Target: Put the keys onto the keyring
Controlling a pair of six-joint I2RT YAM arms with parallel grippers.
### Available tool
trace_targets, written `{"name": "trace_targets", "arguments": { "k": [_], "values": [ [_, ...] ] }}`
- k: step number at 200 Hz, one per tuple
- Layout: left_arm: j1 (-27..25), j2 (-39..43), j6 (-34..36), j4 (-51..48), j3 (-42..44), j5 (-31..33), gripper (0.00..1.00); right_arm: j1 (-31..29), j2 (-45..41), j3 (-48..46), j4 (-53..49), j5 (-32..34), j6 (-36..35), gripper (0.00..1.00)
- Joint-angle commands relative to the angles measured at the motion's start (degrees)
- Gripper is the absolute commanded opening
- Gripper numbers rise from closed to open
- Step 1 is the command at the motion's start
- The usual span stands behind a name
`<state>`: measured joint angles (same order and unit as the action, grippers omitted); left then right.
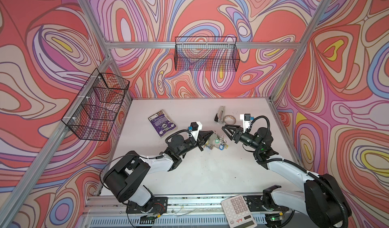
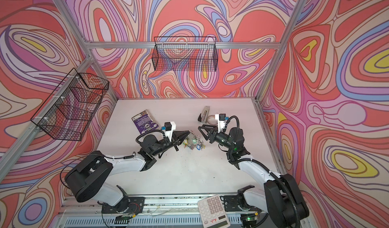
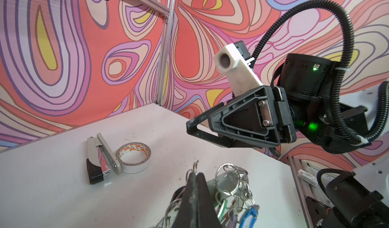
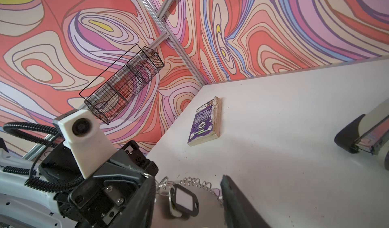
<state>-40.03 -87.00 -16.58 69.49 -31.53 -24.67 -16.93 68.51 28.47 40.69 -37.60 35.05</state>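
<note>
left gripper [image 3: 195, 177]: I see the 2 jaws pinched shut on the keyring [image 3: 226, 183] at its rim.
right gripper [image 4: 187, 177]: jaws parted, gripping nothing.
keys [image 4: 185, 201]: the black-rimmed tag lies against the plate between the right jaws, touching neither.
room: bare table [image 1: 200, 174] behind both jaws.
edges: stapler [image 1: 220, 115] and tape roll [image 1: 229, 119] beyond the right jaws, book [image 1: 162, 123] beyond the left.

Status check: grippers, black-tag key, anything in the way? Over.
Left gripper shut on the keyring. Right gripper open, holding nothing. Black-tag key at the keyring; threaded or not, unclear. Stapler, tape roll lie apart.
</note>
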Motion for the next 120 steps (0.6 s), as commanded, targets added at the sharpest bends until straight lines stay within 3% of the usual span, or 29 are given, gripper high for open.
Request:
{"name": "trace_targets", "arguments": {
  "k": [1, 85, 120],
  "values": [
    [0.64, 2.38, -1.29, 5.99, -1.72, -2.15, 0.0, 0.31, 1.74, 1.56, 0.73, -3.94, -0.1, 0.51],
    [0.83, 1.14, -3.54, 6.0, -3.28, -3.9, 0.0, -3.63, 7.47, 1.79, 7.28, -10.51, 0.39, 0.5],
    [0.88, 0.71, -4.2, 6.0, -3.5, -4.55, 0.0, -4.03, 8.26, 0.46, 14.04, -12.3, 3.69, 0.48]
  ]
}}
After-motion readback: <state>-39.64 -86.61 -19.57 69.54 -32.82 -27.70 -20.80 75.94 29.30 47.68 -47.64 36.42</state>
